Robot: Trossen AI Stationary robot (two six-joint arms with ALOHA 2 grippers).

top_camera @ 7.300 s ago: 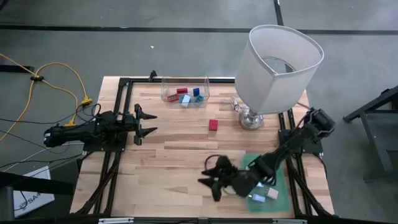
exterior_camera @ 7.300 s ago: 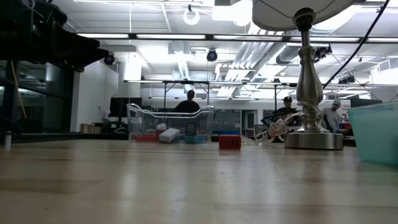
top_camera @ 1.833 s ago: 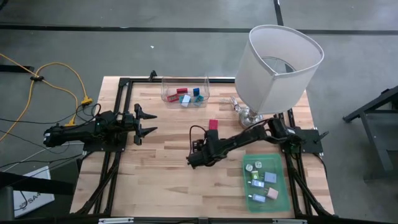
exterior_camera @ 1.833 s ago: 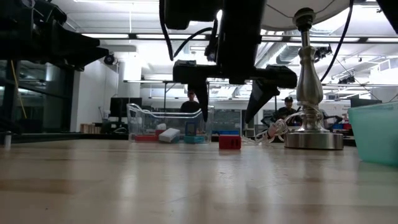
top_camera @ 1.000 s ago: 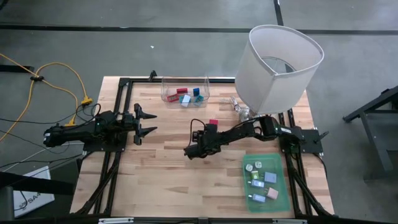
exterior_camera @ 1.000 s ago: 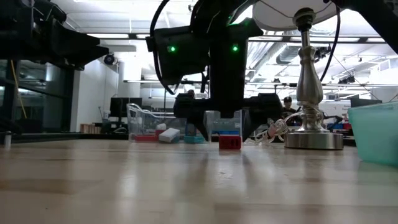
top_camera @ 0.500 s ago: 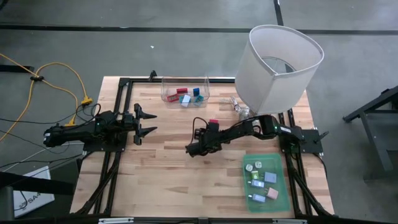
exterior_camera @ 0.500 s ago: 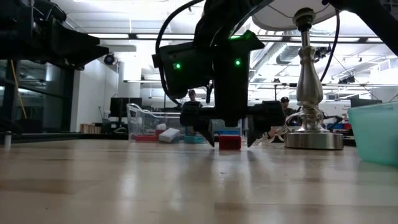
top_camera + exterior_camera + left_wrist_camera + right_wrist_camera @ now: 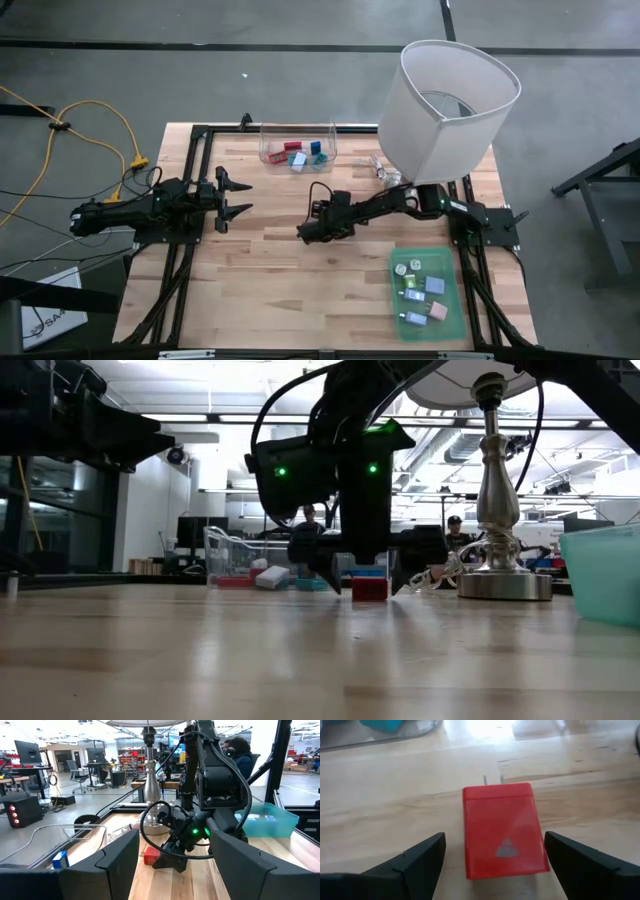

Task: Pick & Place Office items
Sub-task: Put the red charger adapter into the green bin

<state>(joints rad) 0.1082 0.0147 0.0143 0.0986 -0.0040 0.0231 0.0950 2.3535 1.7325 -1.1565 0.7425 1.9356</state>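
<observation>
1. At the middle of the desk point(image 9: 270, 280), your right tool point(image 9: 490, 860) sits low over a red block point(image 9: 502, 827), its fingers point(image 9: 410, 862) spread wide, one on each side of the block and not touching it.
2. The red block lies flat on the wood; two thin metal prongs stick out of its far end, and a faint mark shows on its top face.
3. In the high view your right arm point(image 9: 385, 207) reaches in from the right edge of the desk, passing under the white lamp point(image 9: 450, 110), and hides the block from above.
4. In the low view the red block point(image 9: 369, 589) rests on the desk between the two dark fingertips, with the lamp base point(image 9: 504, 585) standing off to one side.
5. Your left tool point(image 9: 232, 198) waits near the left edge of the desk, well apart from the block, with its fingers parted and nothing between them.
6. A clear bin point(image 9: 297, 146) at the far edge of the desk holds several small pieces in red, blue and light blue.
7. A green tray point(image 9: 455, 310) near the front right corner holds more small pieces.
8. A yellow cable point(image 9: 100, 125) lies on the floor, left of the desk.
9. In the room beyond, the low view shows a person point(image 9: 307, 513) in the distance.
</observation>
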